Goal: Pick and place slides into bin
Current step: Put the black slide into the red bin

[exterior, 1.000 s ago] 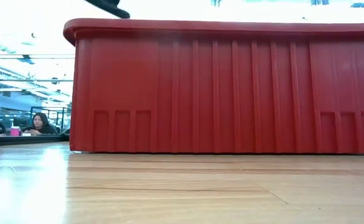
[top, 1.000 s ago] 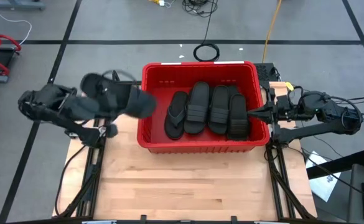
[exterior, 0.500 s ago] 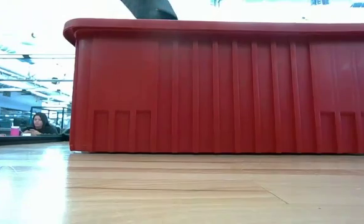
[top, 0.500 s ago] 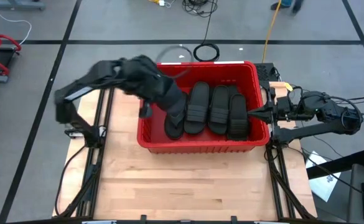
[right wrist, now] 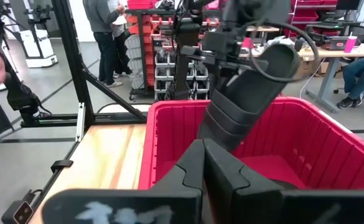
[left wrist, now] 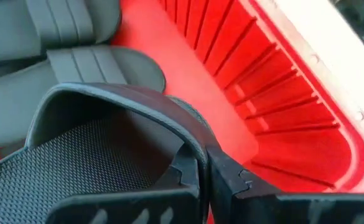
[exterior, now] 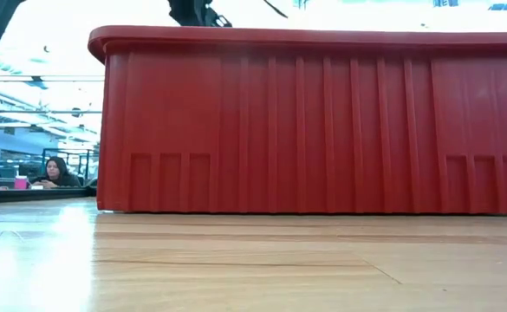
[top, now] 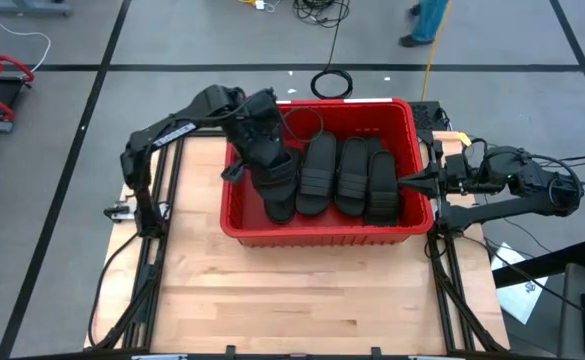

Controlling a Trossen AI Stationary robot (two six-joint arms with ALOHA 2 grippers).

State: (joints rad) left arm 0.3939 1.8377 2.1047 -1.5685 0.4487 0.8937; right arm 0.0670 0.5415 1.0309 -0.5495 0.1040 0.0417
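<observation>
L arm reached over the bin's left wall. L gripper was clamped on a slide, fingers pinched together on the strap edge in the wrist view. Slide hung steeply tilted, toe end down, over the bin's left end, partly covering a sandal already lying there. Prob held by the strap so the sole dangles clear and can drop flat; judgement only.

Three more slides lay side by side on the bin floor, mid to right, soles down, touching each other. Packed row leaves open floor mainly at the left and along the far wall, which likely explains the left-side approach.

R arm parked just outside the bin's right wall, R gripper closed and empty, tips near the rim.

Edges: held slide sat inside the left rim, close to the wall; low view showed only a bit of arm above the rim. Room to lower looked tight between wall and row. Risk: heel catching the rim, or the slide landing stacked not flat.

Table near side bare wood. No slides seen outside the bin.
</observation>
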